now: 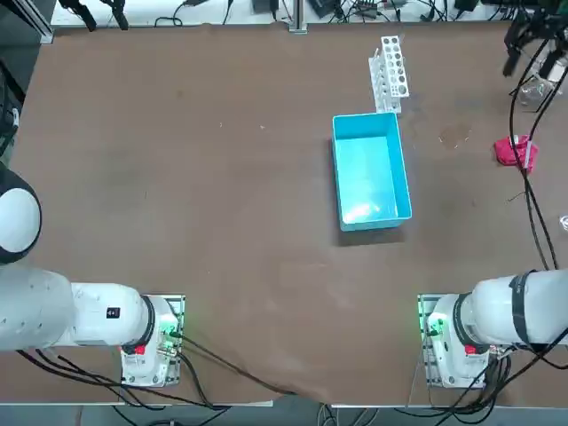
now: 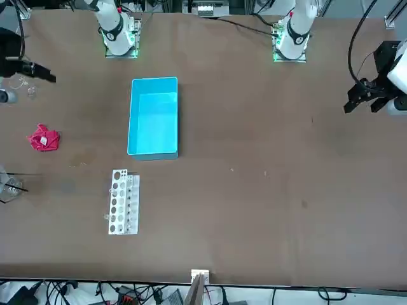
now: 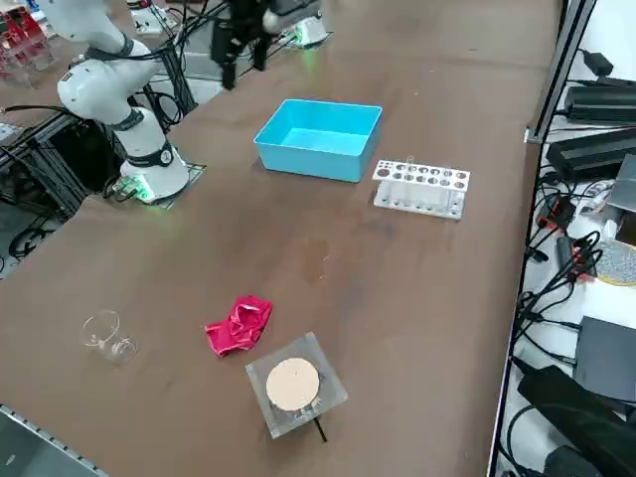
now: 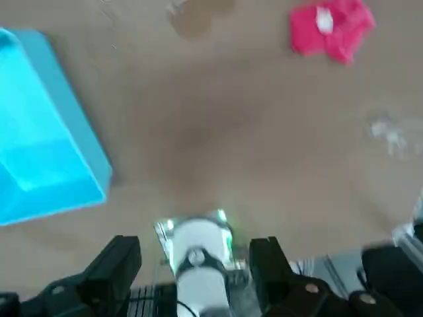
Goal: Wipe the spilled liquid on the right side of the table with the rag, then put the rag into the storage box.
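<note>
magenta rag (image 1: 515, 150) untouched; right gripper (image 4: 198, 267) open, aloft.

Overhead, opposite, raised right-side, wrist views; shared table (image 1: 222, 195).

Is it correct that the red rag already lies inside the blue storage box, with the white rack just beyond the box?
Not quite. The rag lies on the bare table, well apart from the storage box, which holds nothing. The top view shows this. The white rack is indeed just beyond the box.
</note>
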